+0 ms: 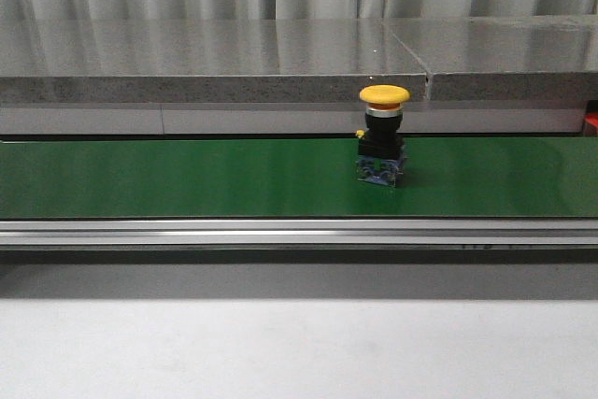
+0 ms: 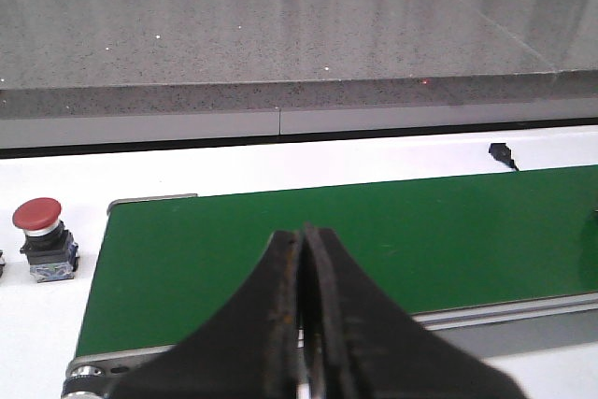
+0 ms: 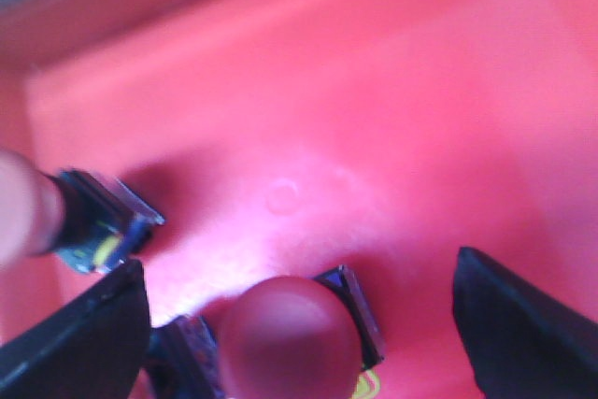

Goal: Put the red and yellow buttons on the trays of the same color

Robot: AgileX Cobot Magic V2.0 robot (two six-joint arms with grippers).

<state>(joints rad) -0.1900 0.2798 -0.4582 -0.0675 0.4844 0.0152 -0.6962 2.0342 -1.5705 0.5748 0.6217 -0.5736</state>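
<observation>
The right hand (image 3: pixel 299 324) hangs low over the red tray (image 3: pixel 392 91) with its fingers spread wide and gripping nothing; 1 red button (image 3: pixel 290 338) lies between them on the tray floor, another (image 3: pixel 65 217) at about 9 o'clock from it. To finish well, lift straight up so neither finger clips the cap. The left hand (image 2: pixel 304 324) is closed and empty above the green belt (image 2: pixel 374 240). A yellow button (image 1: pixel 383 137) stands upright on the belt, the likely next pick; a third red button (image 2: pixel 42 240) waits on the white tabletop (image 2: pixel 56 324).
</observation>
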